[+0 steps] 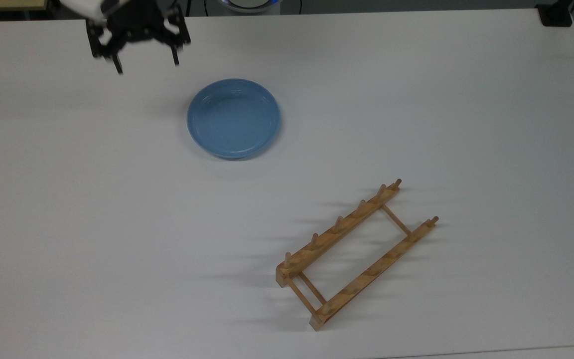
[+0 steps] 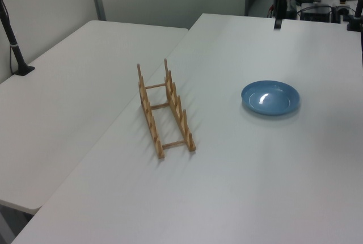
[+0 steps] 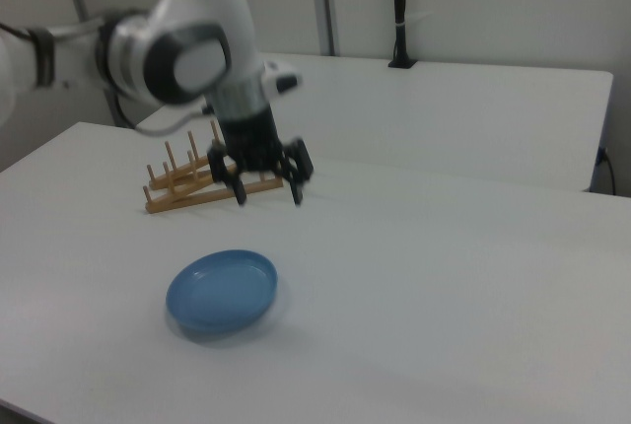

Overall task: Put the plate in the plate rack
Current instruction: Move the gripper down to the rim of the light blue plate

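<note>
My pincer [image 1: 146, 64] hangs spread and empty, upper left of the top view. Light-blue plate [image 1: 233, 118] flat on the white surface [image 1: 68, 199]; wooden plate rack [image 1: 354, 254] well apart, lower right.

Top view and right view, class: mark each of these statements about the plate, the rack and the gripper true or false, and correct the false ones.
1. The plate lies flat on the table, open side up. True.
2. The plate already stands between the pegs of the plate rack. False: plate and rack are apart, and the rack holds nothing.
3. The gripper is clamped on the plate's rim. False: it is open, holds nothing, and sits to the top view's upper left of the plate.
4. In the right view, the rack appears behind the gripper. True.
5. The rack lies tipped on its side. False: its pegs point up.
</note>
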Controlling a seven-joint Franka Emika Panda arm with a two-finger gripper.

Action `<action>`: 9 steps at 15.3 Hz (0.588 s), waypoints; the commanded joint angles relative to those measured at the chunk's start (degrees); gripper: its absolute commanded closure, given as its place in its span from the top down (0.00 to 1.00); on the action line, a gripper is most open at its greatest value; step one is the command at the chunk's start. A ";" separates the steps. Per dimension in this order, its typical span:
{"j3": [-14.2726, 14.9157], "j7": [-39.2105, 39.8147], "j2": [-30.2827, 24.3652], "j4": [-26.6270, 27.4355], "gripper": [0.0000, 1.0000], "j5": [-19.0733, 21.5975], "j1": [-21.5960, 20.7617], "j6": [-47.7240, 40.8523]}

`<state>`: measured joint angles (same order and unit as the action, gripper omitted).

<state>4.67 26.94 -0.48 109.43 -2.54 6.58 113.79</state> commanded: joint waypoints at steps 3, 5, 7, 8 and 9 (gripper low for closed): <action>0.16 -0.05 4.16 6.06 1.00 -0.37 -0.07 6.71; 0.16 -0.40 6.63 6.14 1.00 -0.10 -0.16 6.97; 0.16 -1.71 8.82 6.06 1.00 0.51 -0.25 7.15; 0.16 -2.68 9.70 6.06 0.96 0.60 -0.25 7.76; 0.16 -3.56 10.58 6.14 0.95 0.60 -0.34 8.89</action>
<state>4.68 26.02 8.00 114.94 -2.53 6.64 119.59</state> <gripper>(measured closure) 0.004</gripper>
